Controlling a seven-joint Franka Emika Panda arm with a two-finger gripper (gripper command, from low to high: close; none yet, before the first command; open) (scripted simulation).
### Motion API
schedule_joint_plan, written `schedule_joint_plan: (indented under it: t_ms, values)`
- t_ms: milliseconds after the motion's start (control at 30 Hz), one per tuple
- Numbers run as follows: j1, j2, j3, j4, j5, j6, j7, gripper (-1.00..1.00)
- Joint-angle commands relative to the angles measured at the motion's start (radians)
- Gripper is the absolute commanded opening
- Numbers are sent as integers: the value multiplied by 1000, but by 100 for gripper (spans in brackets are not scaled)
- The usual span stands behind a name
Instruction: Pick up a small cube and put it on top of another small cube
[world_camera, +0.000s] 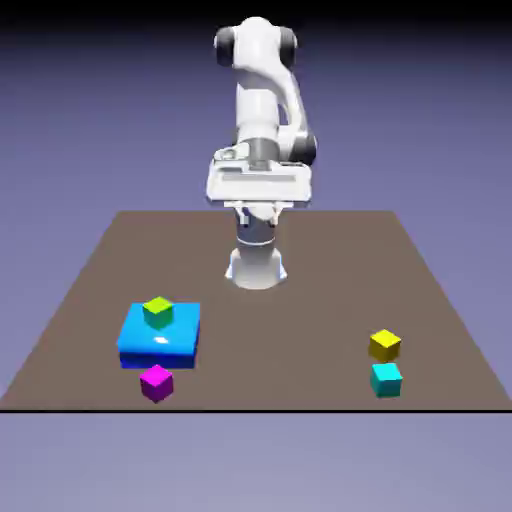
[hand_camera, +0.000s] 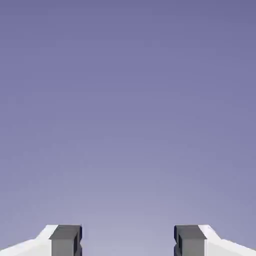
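Along the counter's (world_camera: 256, 390) near edge, toward its corner at the exterior view's right, sits the cyan cube (world_camera: 386, 380), plain, flat-faced and sharp-cornered. Near the same edge, toward the exterior view's left, is a smooth magenta cube (world_camera: 157, 384), turned so that a corner faces the camera. Just beyond the cyan cube, the plain yellow cube (world_camera: 385, 346) also rests on the dark brown, matte counter. Farther in, toward the left edge, lies a broad, flat blue block (world_camera: 160, 340) with a glossy highlight; a lime-green cube (world_camera: 158, 312) sits on top of it. Beyond them all, near the middle of the far edge, rises the smooth white Panda arm (world_camera: 256, 110) with dark rounded joint caps. Its claw (hand_camera: 128, 241) hangs in front of the arm's rounded base, released, the squared grey fingertips (hand_camera: 65, 242) well apart with nothing between them.
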Motion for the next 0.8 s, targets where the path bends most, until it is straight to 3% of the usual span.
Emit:
schedule_joint_plan:
  t_ms: [0,767]
  values:
    - [-8,36,23,26,-14,-27,19,0]
    - [-191,870,545,617,-341,-649,462,0]
